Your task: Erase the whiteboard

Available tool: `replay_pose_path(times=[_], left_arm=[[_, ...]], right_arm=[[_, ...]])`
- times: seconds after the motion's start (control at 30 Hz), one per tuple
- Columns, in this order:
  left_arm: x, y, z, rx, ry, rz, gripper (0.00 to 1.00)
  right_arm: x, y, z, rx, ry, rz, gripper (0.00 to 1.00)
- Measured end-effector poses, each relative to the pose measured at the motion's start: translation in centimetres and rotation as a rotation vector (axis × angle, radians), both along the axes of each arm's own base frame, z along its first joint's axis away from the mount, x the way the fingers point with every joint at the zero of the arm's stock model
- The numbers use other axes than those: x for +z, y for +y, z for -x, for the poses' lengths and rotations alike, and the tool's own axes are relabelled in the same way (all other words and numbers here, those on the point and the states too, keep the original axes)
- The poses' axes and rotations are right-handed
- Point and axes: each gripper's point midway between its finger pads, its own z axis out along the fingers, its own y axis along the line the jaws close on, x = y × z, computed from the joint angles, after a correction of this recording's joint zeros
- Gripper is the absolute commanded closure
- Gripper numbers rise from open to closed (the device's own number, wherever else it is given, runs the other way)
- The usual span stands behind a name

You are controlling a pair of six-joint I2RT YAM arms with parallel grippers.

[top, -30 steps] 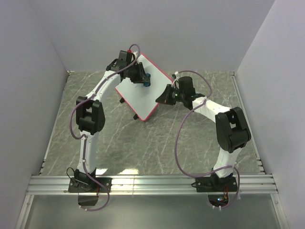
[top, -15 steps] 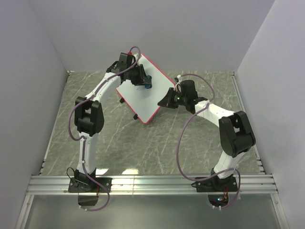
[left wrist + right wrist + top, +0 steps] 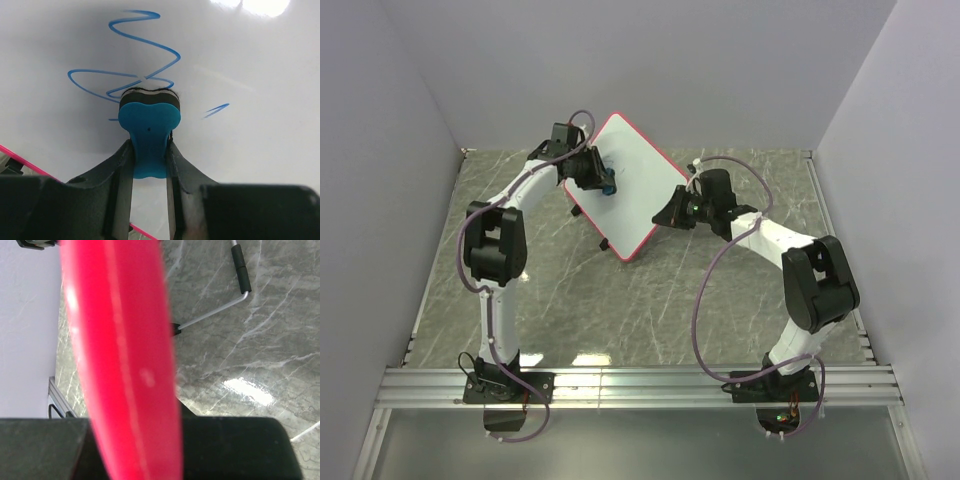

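The whiteboard, white with a pink-red rim, stands tilted on the table. Its face fills the left wrist view and carries blue scribbles. My left gripper is shut on the blue bone-shaped eraser, whose felt end presses on the board just below the scribbles. My right gripper is shut on the board's right edge. That red rim fills the right wrist view between the jaws.
The grey marbled table is walled by white panels on three sides. The board's wire stand with black feet rests on the table behind it. A metal rail runs along the near edge.
My left gripper has slid the eraser left and down across the board. The board has tipped slightly flatter and shifted slightly, with my right gripper still on its edge.
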Motion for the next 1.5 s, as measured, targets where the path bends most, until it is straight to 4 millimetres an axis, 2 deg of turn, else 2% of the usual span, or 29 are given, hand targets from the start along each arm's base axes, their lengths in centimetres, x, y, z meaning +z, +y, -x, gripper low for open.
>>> replay_pose_path(times=[0.27,0.47,0.73,0.97,1.1,1.23,1.37,1.5], left_arm=[[1.0,-0.9,0.1,-0.004,0.008,-0.117,1.00],[2.7,-2.6,-0.7,0.006,-0.030,-0.134,1.00],[3.6,-3.8,-1.2,0.005,-0.041,-0.098,1.00],[6.5,-6.6,-2.0,-0.065,-0.119,0.060,1.00],[6.7,-7.1,-2.2,-0.075,-0.130,0.081,1.00],[6.1,-7.0,-2.2,-0.077,-0.143,0.096,1.00],[5.4,-5.9,-1.9,-0.060,-0.159,0.120,1.00],[1.6,-1.6,-0.6,0.015,-0.084,0.105,1.00]], right_arm=[[0.1,-0.1,0.2,0.007,-0.011,0.007,1.00],[0.0,-0.2,0.3,0.008,-0.008,0.009,1.00],[0.0,-0.3,0.4,0.005,0.002,0.008,1.00],[-0.1,-0.3,0.5,0.005,0.009,0.006,1.00],[-0.1,-0.3,0.6,0.002,0.018,0.003,1.00],[-0.2,-0.3,0.7,-0.007,0.034,-0.001,1.00],[-0.2,-0.3,0.7,-0.008,0.035,0.002,1.00],[-0.4,-0.5,0.8,-0.009,0.034,0.007,1.00]])
